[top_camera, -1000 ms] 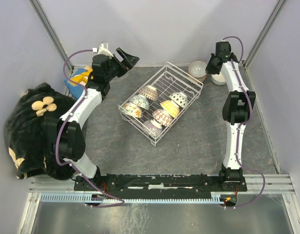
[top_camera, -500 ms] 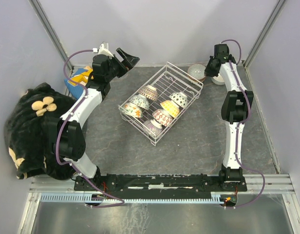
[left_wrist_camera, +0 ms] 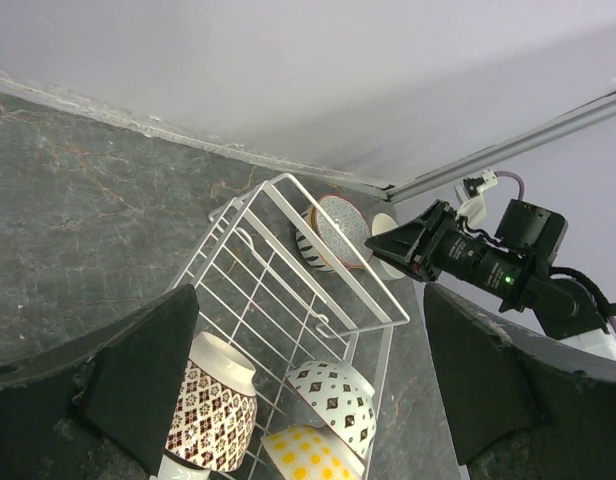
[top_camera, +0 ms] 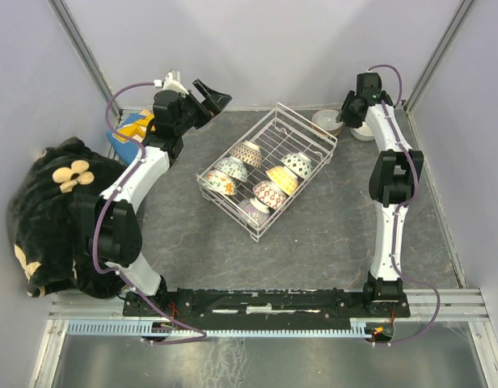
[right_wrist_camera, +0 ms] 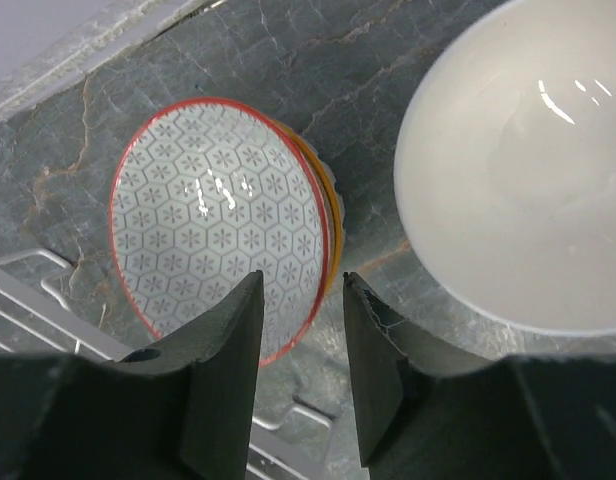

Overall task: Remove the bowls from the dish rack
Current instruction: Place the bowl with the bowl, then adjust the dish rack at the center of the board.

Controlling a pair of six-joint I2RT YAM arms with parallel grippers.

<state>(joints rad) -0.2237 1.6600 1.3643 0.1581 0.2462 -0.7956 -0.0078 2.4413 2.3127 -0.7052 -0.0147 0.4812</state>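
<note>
**Two or three bowls out, seven to go**

The dark grey, stone-patterned desk (top_camera: 330, 234) carries the rectangular white wire dish rack (top_camera: 269, 133) set slantwise at its middle. A black plush toy with a pale flower (top_camera: 51, 210) is heaped off the left edge and plays no part in this.

My left arm (top_camera: 140, 174) hangs over the far left of the desk, well apart from the rack. The left jaws are spread as wide as they go, with nothing between them. My right arm (top_camera: 392, 178) reaches to the far right corner, just past the rack's end.

In the rack I count seven small round ceramic bowls with patterned outsides (top_camera: 270, 194), lying on their sides in two rows. Outside it, on the desk near that far right corner, sit a red-rimmed bowl with a grey hexagon pattern inside (right_wrist_camera: 223, 225) and a plain white glazed bowl (right_wrist_camera: 528, 170), side by side. An orange edge shows under the hexagon one, perhaps another bowl nested below, though I cannot be sure.

The right jaws stand partly open over the near rim of the hexagon bowl and hold nothing. The bowl looks to be resting on its own.

I judge the job less than a third done, and the next move is back to the rack.
</note>
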